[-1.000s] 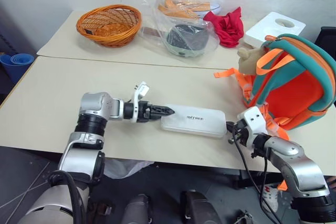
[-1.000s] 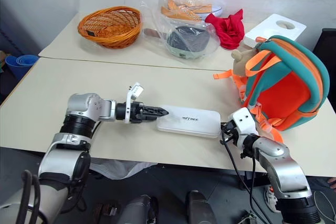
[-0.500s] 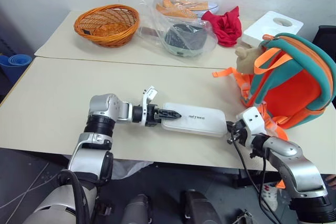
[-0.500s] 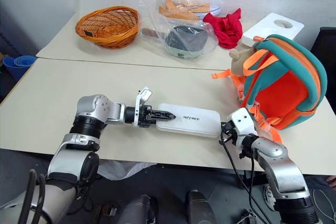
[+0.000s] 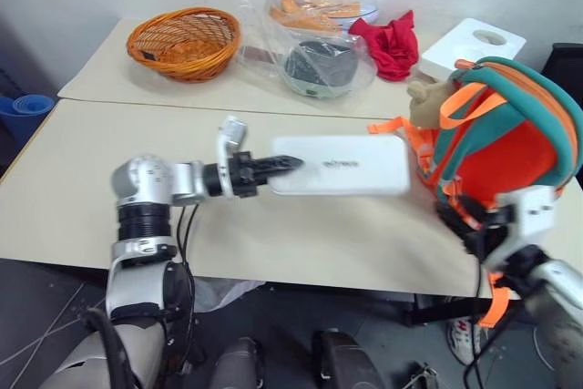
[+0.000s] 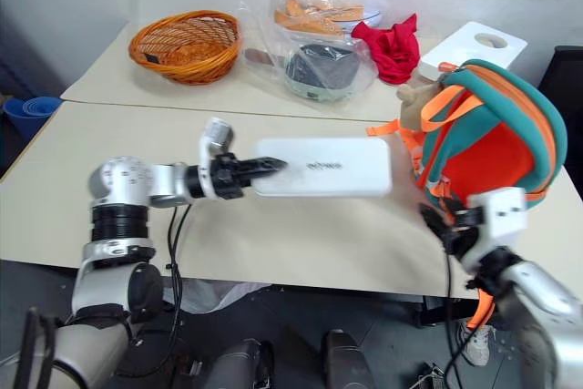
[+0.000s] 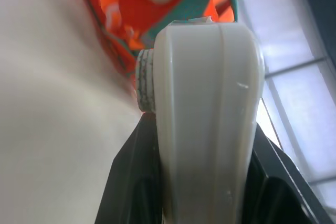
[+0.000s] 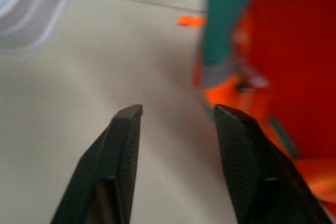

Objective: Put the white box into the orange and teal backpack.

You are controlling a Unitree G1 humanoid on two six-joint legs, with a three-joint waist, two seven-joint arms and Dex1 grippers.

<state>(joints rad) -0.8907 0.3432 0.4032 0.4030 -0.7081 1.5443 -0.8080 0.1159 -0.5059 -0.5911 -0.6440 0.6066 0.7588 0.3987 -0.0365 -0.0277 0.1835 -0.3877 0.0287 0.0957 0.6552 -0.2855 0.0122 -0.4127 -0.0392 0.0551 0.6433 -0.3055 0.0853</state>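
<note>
A: Where the desk (image 5: 82, 198) meets the far one, what holds what?

B: A wicker basket (image 5: 183, 41) with nothing inside, and a clear plastic bag (image 5: 314, 29) around a dark round item. The orange and teal backpack (image 5: 510, 134) stands upright at the right, a tan plush toy (image 5: 428, 102) on it.

A: And the white box (image 5: 339, 165)?

B: Clamped at one end by the left claw (image 5: 278, 165), held level above the desk, its far end near the backpack. A second ago it lay flat on the desk.

A: The right claw (image 8: 176, 116)?

B: Fingers apart, empty, beside the backpack; earlier it sat at the box's end.
</note>
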